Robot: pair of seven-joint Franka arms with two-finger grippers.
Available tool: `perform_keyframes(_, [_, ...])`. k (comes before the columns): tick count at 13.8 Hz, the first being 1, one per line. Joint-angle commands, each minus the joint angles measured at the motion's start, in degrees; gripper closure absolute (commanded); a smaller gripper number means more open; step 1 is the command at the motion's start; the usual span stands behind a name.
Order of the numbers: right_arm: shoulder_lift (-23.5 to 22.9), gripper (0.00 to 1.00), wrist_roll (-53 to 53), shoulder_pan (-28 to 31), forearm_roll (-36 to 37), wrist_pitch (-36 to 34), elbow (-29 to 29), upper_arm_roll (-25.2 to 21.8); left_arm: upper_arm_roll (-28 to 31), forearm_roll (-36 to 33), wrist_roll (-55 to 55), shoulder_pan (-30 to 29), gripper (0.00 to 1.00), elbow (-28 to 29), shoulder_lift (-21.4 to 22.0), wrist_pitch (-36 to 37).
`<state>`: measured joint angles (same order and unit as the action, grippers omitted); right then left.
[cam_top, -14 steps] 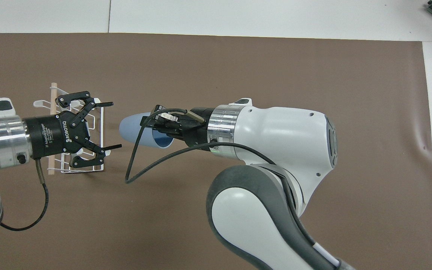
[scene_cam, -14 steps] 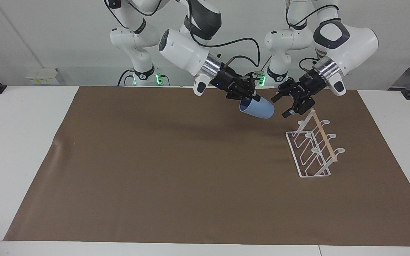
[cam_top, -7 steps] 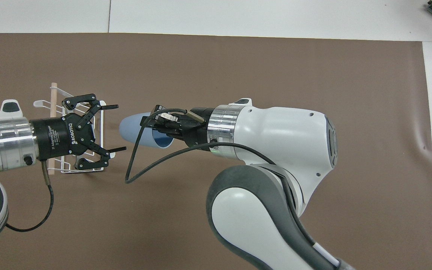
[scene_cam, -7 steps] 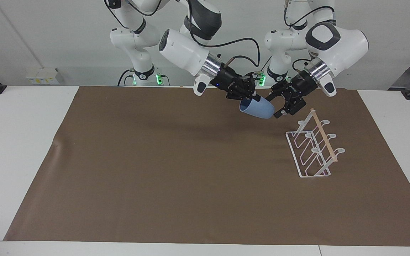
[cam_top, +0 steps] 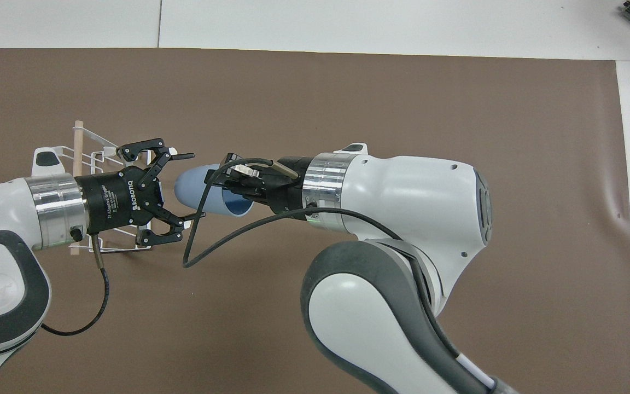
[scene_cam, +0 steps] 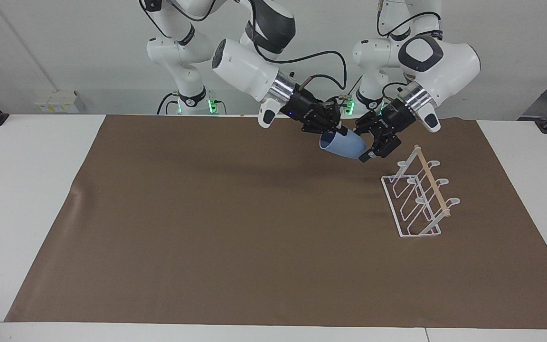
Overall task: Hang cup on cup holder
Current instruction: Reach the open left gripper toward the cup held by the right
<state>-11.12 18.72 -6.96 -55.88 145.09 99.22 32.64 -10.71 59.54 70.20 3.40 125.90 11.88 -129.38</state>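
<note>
My right gripper [scene_cam: 331,129] held the light blue cup [scene_cam: 344,145] by its rim, on its side in the air over the brown mat [scene_cam: 207,228]. My left gripper [scene_cam: 367,142] had its fingers spread on both sides of the cup's closed end. The white wire cup holder [scene_cam: 416,199] stood on the mat toward my left arm's end of the table, apart from the cup.

The cup [scene_cam: 343,145], a small light blue tapered tumbler, hangs tipped on its side in the air at upper centre of the facing view. The cup holder [scene_cam: 416,198], a white wire rack topped by a pale wooden dowel, stands upright at centre right.
</note>
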Motion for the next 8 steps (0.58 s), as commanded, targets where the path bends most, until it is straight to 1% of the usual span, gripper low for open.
perform_keyframes(1, [-0.13,1.00,0.27,0.80,-0.46,0.45,-0.16,0.67,0.17,0.66,1.26,1.43,0.99,0.31,-0.02,-1.75])
perform_keyframes(2, [-0.22,1.00,0.27,0.81,-0.46,0.37,-0.16,0.67,0.25,0.57,0.82,2.13,1.00,0.31,-0.02,-1.92])
perform_keyframes(7, [-0.22,1.00,0.35,0.81,-0.54,0.36,-0.16,0.67,0.25,0.57,1.34,1.70,1.00,0.31,-0.11,-1.75])
perform_keyframes(8, [-0.22,0.96,0.35,0.81,-0.54,0.36,-0.16,0.67,0.25,0.57,1.43,1.61,1.00,0.31,-0.11,-1.66])
